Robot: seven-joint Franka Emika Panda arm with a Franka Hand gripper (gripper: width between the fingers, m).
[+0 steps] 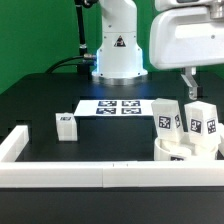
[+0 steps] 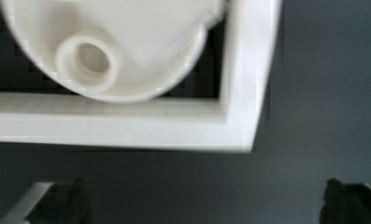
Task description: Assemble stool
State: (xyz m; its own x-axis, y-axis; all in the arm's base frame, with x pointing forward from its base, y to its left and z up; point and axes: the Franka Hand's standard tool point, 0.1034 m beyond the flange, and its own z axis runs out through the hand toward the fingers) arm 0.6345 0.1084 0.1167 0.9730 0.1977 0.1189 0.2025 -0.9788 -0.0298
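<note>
The white round seat point(image 1: 176, 153) lies at the exterior view's right, against the corner of the border rails. Two white tagged legs point(image 1: 165, 118) point(image 1: 201, 119) stand upright on it. A third tagged leg point(image 1: 66, 125) lies alone on the table at the exterior view's left. My gripper point(image 1: 188, 88) hangs in front of the seat, above the table just outside the front rail. In the wrist view my gripper point(image 2: 203, 205) is open and empty, its dark fingertips point(image 2: 57, 200) far apart. That view shows part of the seat point(image 2: 137, 45) with a round hole, inside the rail corner.
White border rails run along the front point(image 1: 100, 176) and the exterior view's left point(image 1: 15, 146); the rail corner point(image 2: 235, 105) shows in the wrist view. The marker board point(image 1: 120, 107) lies in front of the robot base point(image 1: 117, 50).
</note>
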